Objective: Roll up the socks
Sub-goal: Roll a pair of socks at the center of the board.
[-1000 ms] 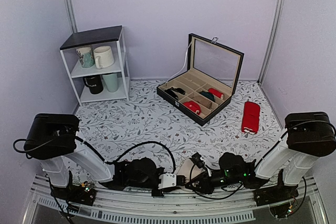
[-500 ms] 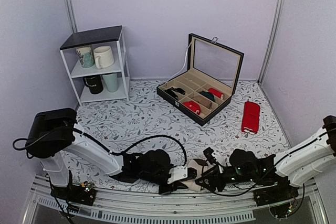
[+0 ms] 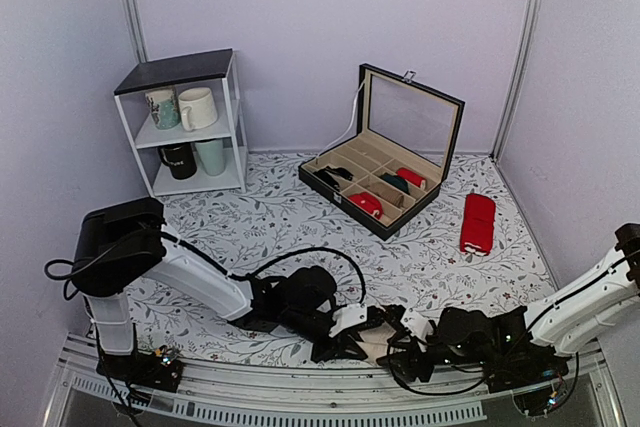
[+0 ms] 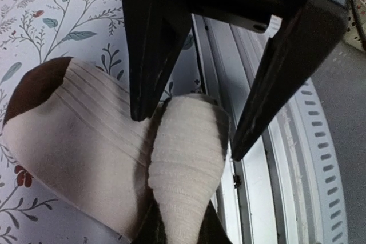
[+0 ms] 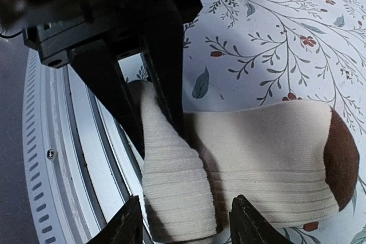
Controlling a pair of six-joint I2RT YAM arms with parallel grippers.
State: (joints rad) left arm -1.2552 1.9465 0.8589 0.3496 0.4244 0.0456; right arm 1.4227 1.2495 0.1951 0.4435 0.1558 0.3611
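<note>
The socks (image 3: 377, 331) lie at the table's near edge, cream ribbed fabric (image 5: 263, 152) with a dark brown patch (image 5: 342, 158) at one end. One part is pulled up into a narrow cream ridge (image 4: 189, 158). My left gripper (image 3: 356, 337) comes in from the left, and its black fingers (image 5: 168, 78) pinch the thin end of that ridge. My right gripper (image 5: 187, 221) faces it from the right. Its jaws stand open on either side of the ridge's wide end without pressing it. The flat part of the socks (image 4: 86, 135) rests on the flowered cloth.
The metal front rail (image 3: 300, 402) runs right beside the socks. Farther back stand an open black compartment box (image 3: 385, 179) holding small bundles, a plain red pair (image 3: 478, 222) at the right, and a white shelf with mugs (image 3: 190, 122) at the left.
Both grippers have slid to the right along the near edge. The right gripper has opened, and the left has closed on the raised fold of the socks.
</note>
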